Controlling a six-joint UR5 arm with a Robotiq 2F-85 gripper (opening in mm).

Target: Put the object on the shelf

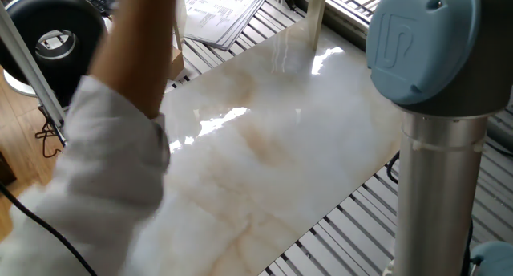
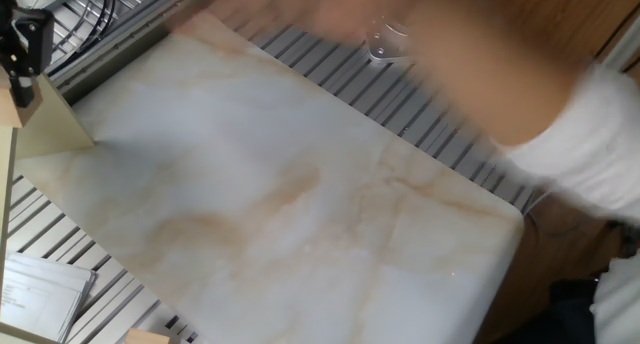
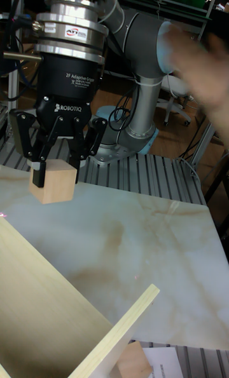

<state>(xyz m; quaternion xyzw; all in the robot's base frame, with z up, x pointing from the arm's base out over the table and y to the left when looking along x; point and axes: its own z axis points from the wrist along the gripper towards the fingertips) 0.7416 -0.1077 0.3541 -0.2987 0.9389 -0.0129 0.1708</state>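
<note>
In the tall fixed view my gripper [image 3: 57, 172] hangs high above the marble slab [image 3: 133, 232], shut on the object [image 3: 54, 187], a plain light-brown wooden cube. The shelf [image 3: 44, 289], made of pale wooden boards, lies in front of and below it. In the other fixed view the gripper [image 2: 20, 56] and the object [image 2: 7, 110] show only at the far left edge, beside a shelf board [image 2: 48, 134]. One fixed view shows only my arm's grey column and blue cap [image 1: 429, 83], not the gripper.
A person's blurred arm [image 1: 120, 148] reaches over the slab's left side and sweeps across the top of the other fixed view [image 2: 480, 74]. A tan block [image 3: 135, 360] and papers [image 1: 220, 7] lie beyond the shelf. A black round device [image 1: 52, 35] stands off the table's corner.
</note>
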